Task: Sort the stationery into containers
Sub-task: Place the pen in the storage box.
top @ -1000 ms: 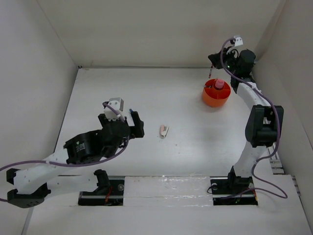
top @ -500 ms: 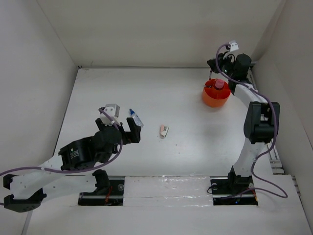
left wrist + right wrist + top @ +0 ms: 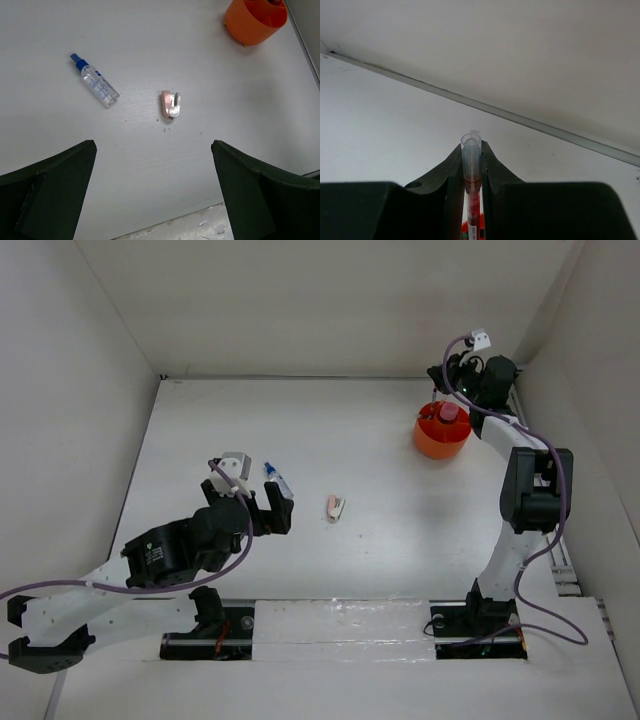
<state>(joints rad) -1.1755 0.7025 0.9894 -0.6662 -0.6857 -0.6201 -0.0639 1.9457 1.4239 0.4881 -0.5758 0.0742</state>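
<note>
My right gripper (image 3: 447, 380) is shut on a red pen (image 3: 472, 190) with a clear cap. It holds the pen upright over the back rim of the round orange tub (image 3: 441, 437), and orange shows right under the pen in the right wrist view. A pink-capped tube (image 3: 449, 412) stands inside the tub. The clear blue-capped tube (image 3: 278, 481) (image 3: 95, 82) lies on the table just beyond my open left gripper (image 3: 272, 508) (image 3: 153, 150). A small pinkish-white piece (image 3: 336, 507) (image 3: 170, 104) lies to the right of that tube. The orange tub (image 3: 256, 20) shows far off in the left wrist view.
White walls close in the table on the left, back and right. The right arm reaches up close to the right wall (image 3: 590, 360) and the back corner. A metal rail (image 3: 340, 620) runs along the near edge by the arm bases.
My left arm has shifted only a little, uncovering more of the blue-capped tube. My right gripper has come down with the red pen toward the tub.
</note>
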